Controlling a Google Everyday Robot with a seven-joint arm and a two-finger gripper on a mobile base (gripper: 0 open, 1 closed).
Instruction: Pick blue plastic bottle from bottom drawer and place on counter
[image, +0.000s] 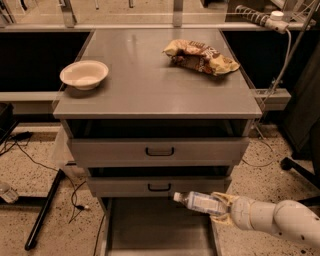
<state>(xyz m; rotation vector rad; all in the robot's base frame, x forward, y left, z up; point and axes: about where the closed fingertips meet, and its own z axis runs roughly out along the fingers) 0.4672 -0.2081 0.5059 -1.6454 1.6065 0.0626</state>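
The blue plastic bottle (199, 202), clear with a white cap and pale label, lies sideways in my gripper (218, 206), cap pointing left. The gripper is shut on the bottle's right end and holds it above the open bottom drawer (159, 227), level with the front of the middle drawer. My white arm reaches in from the lower right. The counter (150, 80) is the grey metal top of the cabinet, well above the bottle.
A white bowl (84, 74) sits at the counter's left. A crumpled chip bag (200, 56) lies at its back right. Two upper drawers with black handles (159, 151) stand slightly open. A black stand leg (44, 210) and cables lie on the floor at left.
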